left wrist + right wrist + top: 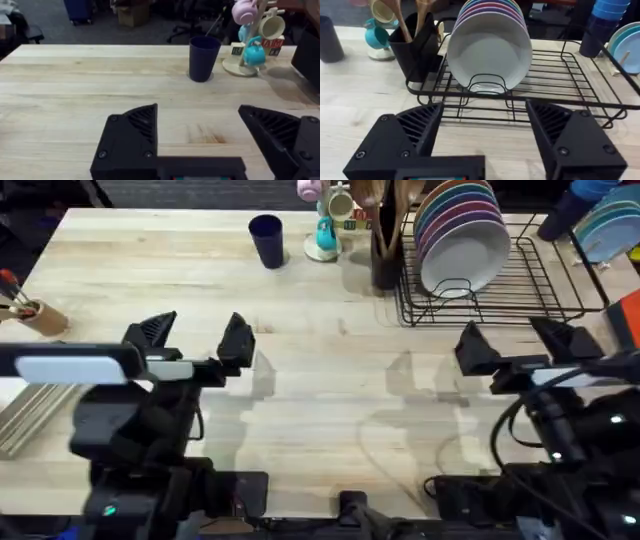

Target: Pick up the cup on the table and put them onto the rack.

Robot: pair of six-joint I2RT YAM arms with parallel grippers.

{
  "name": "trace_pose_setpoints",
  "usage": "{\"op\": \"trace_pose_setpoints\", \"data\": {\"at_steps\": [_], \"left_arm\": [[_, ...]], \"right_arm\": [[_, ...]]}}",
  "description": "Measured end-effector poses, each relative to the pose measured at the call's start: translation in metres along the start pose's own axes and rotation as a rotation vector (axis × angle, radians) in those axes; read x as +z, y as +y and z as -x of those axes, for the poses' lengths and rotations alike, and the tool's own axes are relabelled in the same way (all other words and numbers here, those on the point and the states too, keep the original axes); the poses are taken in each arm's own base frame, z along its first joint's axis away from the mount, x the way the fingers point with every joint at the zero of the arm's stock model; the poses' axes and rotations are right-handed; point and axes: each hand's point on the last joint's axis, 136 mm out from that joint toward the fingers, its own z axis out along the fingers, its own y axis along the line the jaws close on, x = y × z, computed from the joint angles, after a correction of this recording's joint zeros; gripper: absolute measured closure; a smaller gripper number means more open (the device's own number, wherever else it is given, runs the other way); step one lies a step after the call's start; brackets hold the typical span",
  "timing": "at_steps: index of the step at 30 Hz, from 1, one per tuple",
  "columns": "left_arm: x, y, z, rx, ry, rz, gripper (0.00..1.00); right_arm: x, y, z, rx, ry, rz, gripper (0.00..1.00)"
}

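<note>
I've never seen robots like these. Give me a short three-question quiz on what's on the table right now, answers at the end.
1. True or false: the cup already sits in the rack.
2. What stands right beside the cup? A) the mug stand B) a kettle C) a laptop
3. Fill in: the front plate in the rack is coloured ____.

Key
1. False. It stands upright on the table, away from both the left hand and the right hand, which are open and holding nothing.
2. A
3. White
</note>
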Motion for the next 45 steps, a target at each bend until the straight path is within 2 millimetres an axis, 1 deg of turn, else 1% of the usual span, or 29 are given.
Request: {"op": "trace_pose_setpoints", "data": {"at_steps": [2, 5, 9, 12, 16, 20, 23, 27, 31, 36, 40, 45], "left_arm": [[-0.004, 0.000, 0.009, 0.000, 0.029, 0.004, 0.008], [-0.007, 0.001, 0.027, 0.001, 0.059, 0.006, 0.008], [-0.003, 0.000, 0.054, 0.002, 0.109, 0.007, 0.008], [0.006, 0.000, 0.073, 0.003, 0.158, 0.008, 0.008], [0.024, -0.001, 0.094, 0.004, 0.237, 0.008, 0.007], [0.045, -0.005, 0.107, 0.002, 0.351, -0.011, 0.008], [0.061, -0.007, 0.110, 0.000, 0.450, -0.021, 0.007], [0.083, -0.009, 0.110, -0.002, 0.569, -0.025, 0.007], [0.104, -0.010, 0.104, -0.004, 0.661, -0.029, 0.007], [0.127, -0.011, 0.093, -0.005, 0.701, -0.031, 0.007], [0.137, -0.011, 0.088, -0.006, 0.703, -0.033, 0.007], [0.138, -0.011, 0.088, -0.006, 0.702, -0.032, 0.008]], "right_arm": [[-0.003, 0.000, 0.011, 0.000, 0.009, 0.000, 0.008], [-0.006, -0.001, 0.033, -0.001, 0.010, 0.000, 0.008], [-0.005, -0.002, 0.067, -0.016, 0.021, 0.001, 0.008], [0.000, -0.003, 0.086, -0.020, 0.057, 0.003, 0.008], [0.015, -0.004, 0.106, -0.017, 0.136, 0.011, 0.008], [0.033, -0.002, 0.122, -0.011, 0.221, 0.029, 0.008], [0.047, 0.000, 0.130, -0.006, 0.280, 0.049, 0.008], [0.063, 0.002, 0.134, -0.001, 0.354, 0.064, 0.008], [0.074, 0.003, 0.133, 0.004, 0.421, 0.075, 0.008], [0.081, 0.003, 0.127, 0.007, 0.468, 0.077, 0.008], [0.082, 0.003, 0.126, 0.007, 0.470, 0.077, 0.008], [0.083, 0.003, 0.129, 0.006, 0.460, 0.077, 0.008]]}}
